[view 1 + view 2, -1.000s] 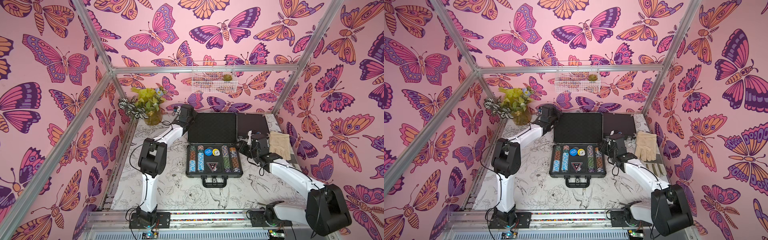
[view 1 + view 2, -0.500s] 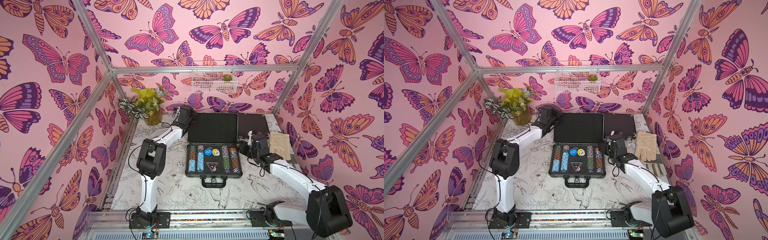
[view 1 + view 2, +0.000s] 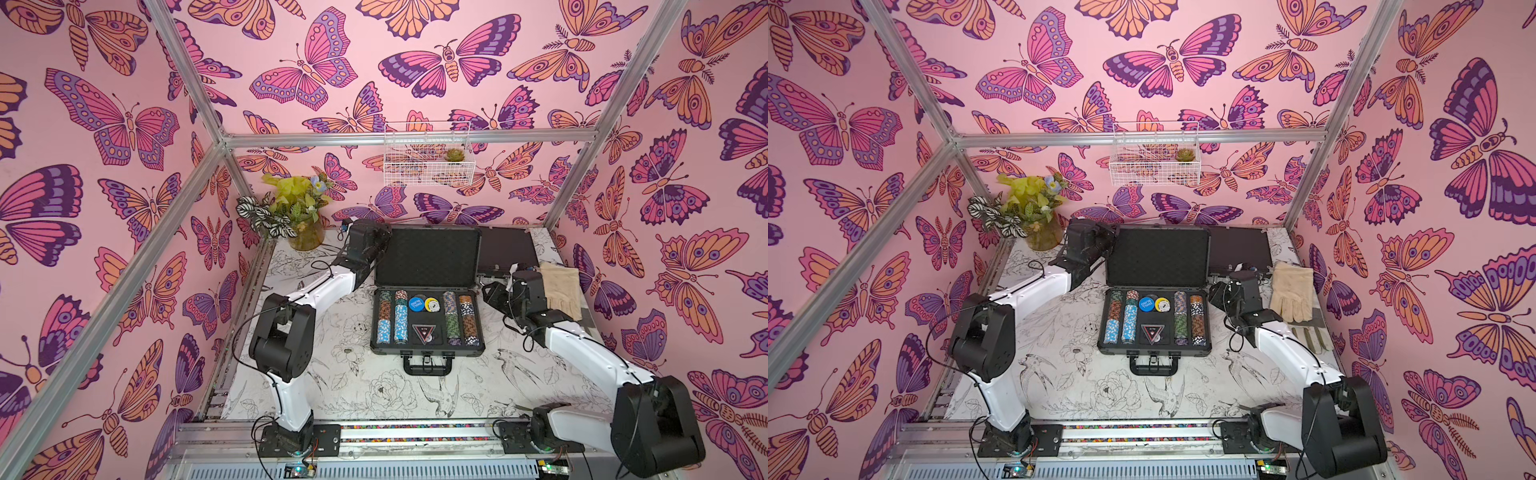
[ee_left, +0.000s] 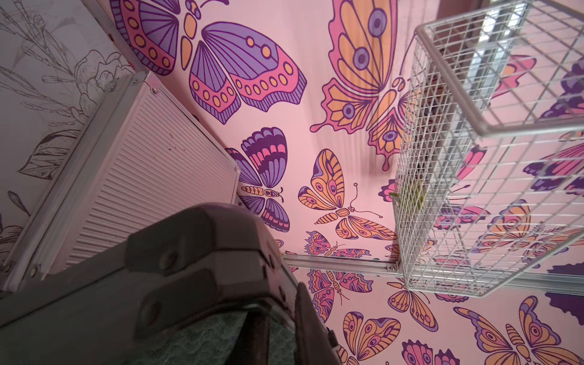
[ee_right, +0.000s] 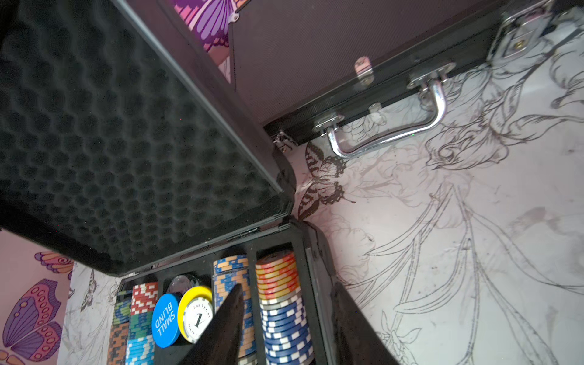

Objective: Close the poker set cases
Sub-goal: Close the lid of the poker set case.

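We are pinching the dark-grey case (image 3: 428, 352) by the top corner of its lid (image 3: 428, 257) with our left claw (image 3: 379, 241). In the left wrist view its fingers (image 4: 311, 319) are sitting on either side of the lid's rim, one on the foam side and one on the outer shell, so we are reading the claw as clenched on that rim. The lid is standing upright just inward of this claw. The base is lying open on the near side of the claw, and its slots are holding rows of poker chips (image 3: 399, 320). Just beyond the left claw, behind the lid, the silver case (image 4: 142, 177) is showing a ribbed face and an aluminium edge. We are not able to tell whether it is shut. A vase (image 3: 307, 239) of flowers is standing near the claw's outer side.

Our right claw (image 5: 287, 286) is hanging released with its jaws spread. It is just beside the open base's right wall, which is showing in the gap between them. We cannot tell whether either finger is touching that wall. Ahead of this claw the black case (image 3: 509, 249) is lying flat with its lid down. Its silver handle (image 5: 395, 132) and a latch (image 5: 518, 41) are facing the claw. A pale glove (image 3: 1291, 291) is lying just to this claw's outer side.
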You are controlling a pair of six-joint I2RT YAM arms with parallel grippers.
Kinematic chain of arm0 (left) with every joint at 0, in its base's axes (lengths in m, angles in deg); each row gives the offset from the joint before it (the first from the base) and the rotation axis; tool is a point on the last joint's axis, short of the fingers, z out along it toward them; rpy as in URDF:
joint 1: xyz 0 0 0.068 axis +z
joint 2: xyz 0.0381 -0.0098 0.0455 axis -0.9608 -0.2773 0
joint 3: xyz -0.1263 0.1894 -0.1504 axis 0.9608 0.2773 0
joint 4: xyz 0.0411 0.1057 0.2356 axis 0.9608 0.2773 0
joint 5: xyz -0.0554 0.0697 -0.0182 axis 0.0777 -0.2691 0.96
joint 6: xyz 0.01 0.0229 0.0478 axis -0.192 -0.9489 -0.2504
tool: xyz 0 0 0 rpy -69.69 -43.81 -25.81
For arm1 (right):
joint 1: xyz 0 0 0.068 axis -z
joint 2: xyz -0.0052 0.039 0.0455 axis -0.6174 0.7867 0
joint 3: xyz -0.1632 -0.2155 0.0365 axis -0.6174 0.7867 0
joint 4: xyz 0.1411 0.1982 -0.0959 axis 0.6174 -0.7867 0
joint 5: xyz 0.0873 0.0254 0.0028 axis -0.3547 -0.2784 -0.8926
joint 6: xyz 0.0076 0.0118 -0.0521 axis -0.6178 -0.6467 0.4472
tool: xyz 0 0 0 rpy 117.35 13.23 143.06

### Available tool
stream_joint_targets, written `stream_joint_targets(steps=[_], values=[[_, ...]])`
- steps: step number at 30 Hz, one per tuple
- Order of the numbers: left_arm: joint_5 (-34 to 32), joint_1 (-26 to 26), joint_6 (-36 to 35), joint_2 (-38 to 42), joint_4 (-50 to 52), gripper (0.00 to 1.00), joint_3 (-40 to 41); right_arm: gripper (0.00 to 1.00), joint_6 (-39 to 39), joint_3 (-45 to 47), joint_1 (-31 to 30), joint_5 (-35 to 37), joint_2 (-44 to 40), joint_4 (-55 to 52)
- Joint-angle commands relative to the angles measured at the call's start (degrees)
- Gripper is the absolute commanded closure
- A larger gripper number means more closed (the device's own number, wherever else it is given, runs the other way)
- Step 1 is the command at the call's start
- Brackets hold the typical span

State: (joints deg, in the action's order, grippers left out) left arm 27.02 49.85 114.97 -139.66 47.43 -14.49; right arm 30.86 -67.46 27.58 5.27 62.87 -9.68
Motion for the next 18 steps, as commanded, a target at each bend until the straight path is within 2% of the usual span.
stream_joint_targets(steps=[1,12,18], values=[[0.98,-1.03,-6.70,2.08,3.47,0.95,3.64,0.53,0.73,-0.93,2.61,0.16,0.13,-0.36],[0.72,-2.73,-6.26,8.68,3.47,0.95,11.95,0.53,4.66,-11.03,6.75,-1.84,6.93,-1.77],[0.73,-3.39,-6.08,11.95,3.48,0.95,15.82,0.54,5.97,-17.99,9.52,-8.25,13.26,-0.18]])
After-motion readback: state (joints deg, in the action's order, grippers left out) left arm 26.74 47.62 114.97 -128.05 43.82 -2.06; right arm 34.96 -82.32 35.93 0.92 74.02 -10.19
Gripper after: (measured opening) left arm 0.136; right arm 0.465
